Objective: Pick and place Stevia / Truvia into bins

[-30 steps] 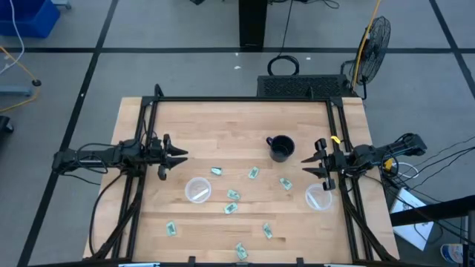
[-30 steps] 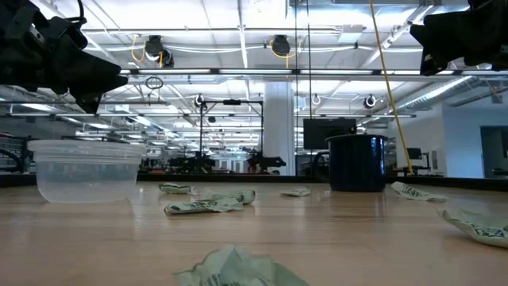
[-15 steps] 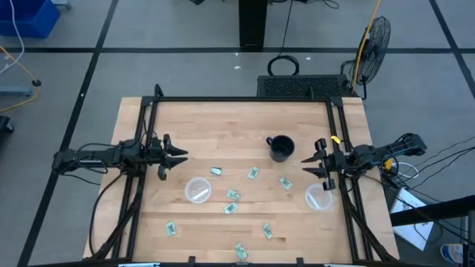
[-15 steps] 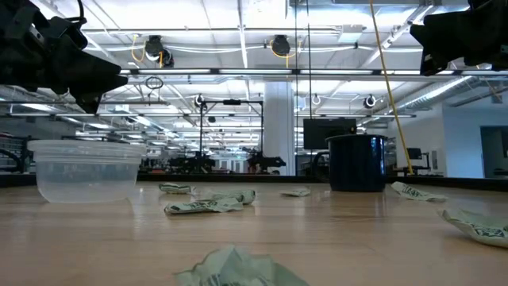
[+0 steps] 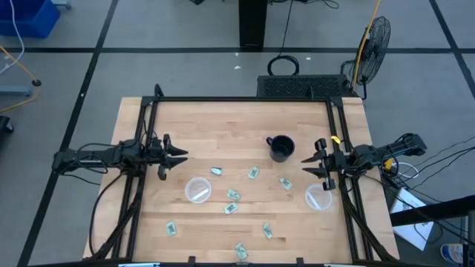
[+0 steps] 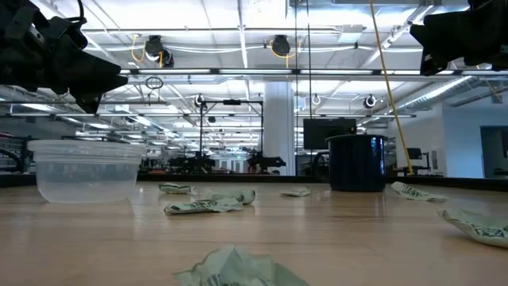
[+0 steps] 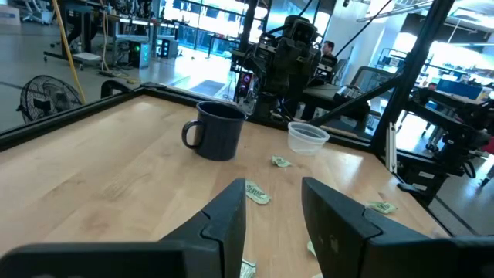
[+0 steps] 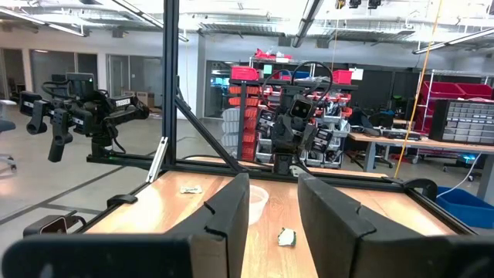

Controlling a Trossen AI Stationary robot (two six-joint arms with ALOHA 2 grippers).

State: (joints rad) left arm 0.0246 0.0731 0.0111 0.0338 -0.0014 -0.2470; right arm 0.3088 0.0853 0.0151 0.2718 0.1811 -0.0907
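Several pale green-and-white Stevia sachets (image 5: 233, 195) lie flat and scattered on the wooden table between the arms, some toward the near edge (image 5: 240, 251); in the low view they look crumpled (image 6: 206, 205). One clear bin (image 5: 198, 190) (image 6: 83, 169) stands near the left arm, the other (image 5: 319, 197) (image 7: 307, 137) by the right arm. My left gripper (image 5: 174, 156) (image 7: 274, 216) hovers open above the table's left part. My right gripper (image 5: 308, 162) (image 8: 272, 208) hovers open at the right, beyond its bin.
A black handled mug (image 5: 280, 148) (image 6: 357, 163) stands upright right of centre, between the grippers and toward the far side. A black frame rail (image 5: 245, 100) runs round the table's edges. Bare wood lies across the table's far half.
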